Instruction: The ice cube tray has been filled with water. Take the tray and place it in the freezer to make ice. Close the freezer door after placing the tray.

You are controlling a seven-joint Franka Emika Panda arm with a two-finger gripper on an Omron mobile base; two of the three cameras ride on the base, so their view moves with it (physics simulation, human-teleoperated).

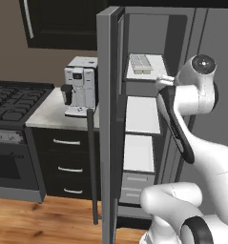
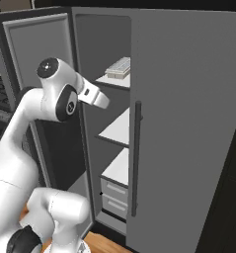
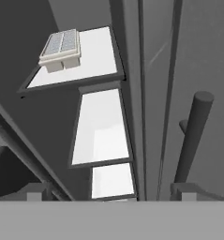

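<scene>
The ice cube tray [image 1: 142, 64] [image 2: 119, 67] [image 3: 61, 49], pale with a grid of cells, lies flat on the top white shelf inside the freezer [image 1: 143, 119] [image 2: 117, 133]. The freezer door [image 1: 108, 124] [image 2: 38, 54] stands wide open, edge-on in the left base view, with its long dark handle [image 1: 92, 167] on the outside. My gripper [image 1: 160, 82] [image 2: 102, 102] [image 3: 109, 194] hangs in front of the freezer opening, clear of the shelves and below the tray's level. It is open, with its fingertips [image 3: 36, 192] far apart and nothing between them.
The plain grey right fridge door [image 2: 188, 123] is shut, its vertical handle [image 2: 136, 158] [image 3: 193, 136] close to my hand's right. A coffee machine [image 1: 81, 86] stands on the counter [image 1: 48, 114] left of the open door, with a stove [image 1: 13, 102] beyond it.
</scene>
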